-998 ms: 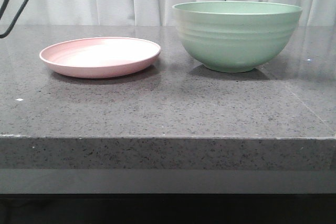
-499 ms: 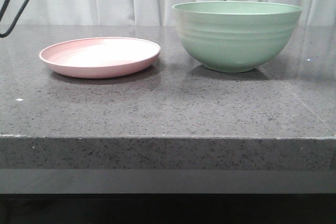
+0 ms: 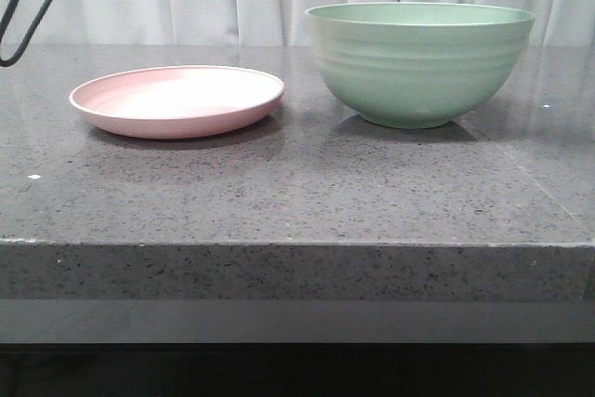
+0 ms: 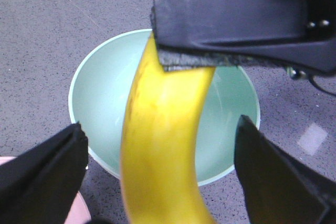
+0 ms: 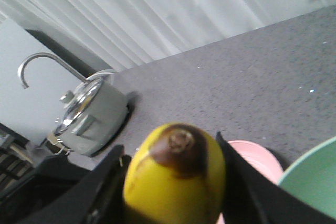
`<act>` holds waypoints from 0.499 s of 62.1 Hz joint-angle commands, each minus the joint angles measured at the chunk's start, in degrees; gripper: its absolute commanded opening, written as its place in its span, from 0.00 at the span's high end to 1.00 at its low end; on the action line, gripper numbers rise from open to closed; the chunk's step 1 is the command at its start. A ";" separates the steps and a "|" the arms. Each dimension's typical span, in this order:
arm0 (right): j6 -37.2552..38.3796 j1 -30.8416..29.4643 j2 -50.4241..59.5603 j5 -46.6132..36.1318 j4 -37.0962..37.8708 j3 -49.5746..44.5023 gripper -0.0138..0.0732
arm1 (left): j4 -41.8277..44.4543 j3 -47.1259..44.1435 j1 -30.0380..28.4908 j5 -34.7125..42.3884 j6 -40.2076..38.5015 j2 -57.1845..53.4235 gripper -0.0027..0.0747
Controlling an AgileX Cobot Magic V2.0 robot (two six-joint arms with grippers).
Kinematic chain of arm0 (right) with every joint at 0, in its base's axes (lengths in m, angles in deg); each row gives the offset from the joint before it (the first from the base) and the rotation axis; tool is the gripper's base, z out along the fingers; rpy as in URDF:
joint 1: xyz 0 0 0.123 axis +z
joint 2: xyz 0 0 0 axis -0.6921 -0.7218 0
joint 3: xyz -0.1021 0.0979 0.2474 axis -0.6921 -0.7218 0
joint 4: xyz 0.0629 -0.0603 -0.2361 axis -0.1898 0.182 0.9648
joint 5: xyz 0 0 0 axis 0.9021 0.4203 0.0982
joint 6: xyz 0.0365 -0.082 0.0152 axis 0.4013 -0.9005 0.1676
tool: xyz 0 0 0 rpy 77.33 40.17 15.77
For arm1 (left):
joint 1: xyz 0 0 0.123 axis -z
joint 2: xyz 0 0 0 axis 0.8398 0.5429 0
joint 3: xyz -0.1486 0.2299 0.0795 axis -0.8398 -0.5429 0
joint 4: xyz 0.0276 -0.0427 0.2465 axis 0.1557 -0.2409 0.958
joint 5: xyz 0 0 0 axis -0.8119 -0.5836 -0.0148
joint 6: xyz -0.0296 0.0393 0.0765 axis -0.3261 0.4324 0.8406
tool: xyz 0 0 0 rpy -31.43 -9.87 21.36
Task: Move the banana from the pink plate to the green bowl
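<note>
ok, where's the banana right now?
In the air above the green bowl: the banana is gripped by the right end effector, showing at the front view's top edge.

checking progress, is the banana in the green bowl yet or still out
Out. The banana is held in the air above the empty green bowl; the pink plate is bare.

The speckled stone table (image 3: 297, 192) is looking polished; plate (image 3: 177, 99) and bowl (image 3: 418, 62) are showing matt, the banana (image 4: 163, 129) smooth-skinned.
</note>
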 commanded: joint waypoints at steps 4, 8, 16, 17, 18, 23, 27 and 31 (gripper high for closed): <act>-0.99 -2.31 2.71 -0.39 -0.49 2.04 0.55 | -1.50 1.68 0.38 3.81 -0.10 -2.42 0.29; -0.99 -2.85 2.71 -1.49 0.19 2.04 0.55 | -1.50 1.68 0.38 3.41 -0.10 -2.42 0.31; -0.99 -4.33 2.71 -3.31 0.46 2.43 0.55 | -1.50 1.68 0.38 3.62 -0.10 -2.42 0.34; -0.99 -4.67 2.71 -3.14 0.72 2.66 0.55 | -1.50 1.68 0.38 3.62 -0.10 -2.42 0.35; -0.94 -4.88 2.71 -3.01 0.83 2.86 0.55 | -1.50 1.68 0.38 3.62 -0.10 -2.42 0.35; -0.47 -5.86 2.71 -2.17 2.74 5.05 0.55 | -1.50 1.68 0.38 3.52 -0.10 -2.42 0.36; 1.61 -5.98 2.71 -2.21 6.48 7.29 0.55 | -1.50 1.68 0.38 3.52 -0.10 -2.42 0.38; 5.35 -5.98 2.61 -2.71 14.10 10.15 0.55 | -1.50 1.68 0.38 3.52 -0.10 -2.42 0.39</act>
